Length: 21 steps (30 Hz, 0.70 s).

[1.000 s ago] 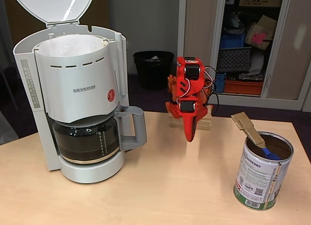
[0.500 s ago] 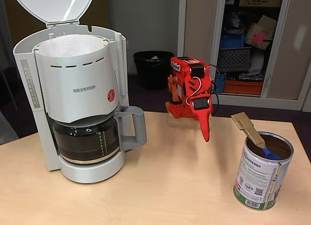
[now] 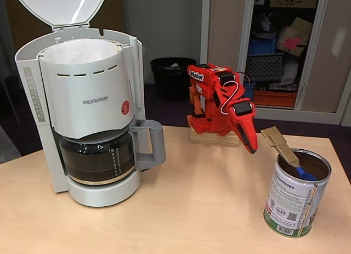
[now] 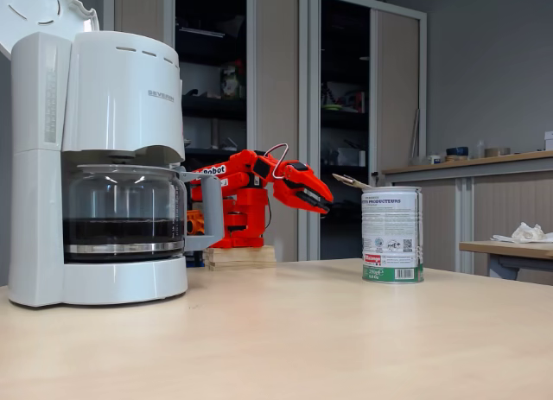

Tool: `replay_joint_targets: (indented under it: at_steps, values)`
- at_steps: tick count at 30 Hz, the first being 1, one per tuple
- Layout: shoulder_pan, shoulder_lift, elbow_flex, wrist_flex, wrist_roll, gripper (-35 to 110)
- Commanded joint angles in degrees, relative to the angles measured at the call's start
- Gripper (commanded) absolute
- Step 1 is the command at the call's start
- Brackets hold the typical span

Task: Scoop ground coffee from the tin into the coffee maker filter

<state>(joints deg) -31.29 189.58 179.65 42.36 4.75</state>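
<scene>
Our pincer, seemingly clenched and empty, nears the scoop just beyond it in the tin; its light, stiff cardboard handle looks the place to grip.

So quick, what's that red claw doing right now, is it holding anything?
Claw: holding nothing, fingers look shut or nearly so; its tip hangs in the air just short of the cardboard scoop handle sticking out of the coffee tin.
</scene>
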Motion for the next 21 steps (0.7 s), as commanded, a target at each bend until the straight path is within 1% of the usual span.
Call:
replay_joint_targets:
  at_steps: [1, 3, 7, 12, 21]
  values:
    - [-1.1, 1.1, 0.4, -1.4, 0.7, 13]
    - [-1.8, 1.3, 0.3, -2.4, -0.4, 18]
    - [-1.5, 1.3, -1.2, -3.6, -2.4, 21]
    - [0.2, 1.1, -4.4, -2.7, -5.2, 22]
    - [2.5, 1.1, -7.8, 1.1, -4.7, 23]
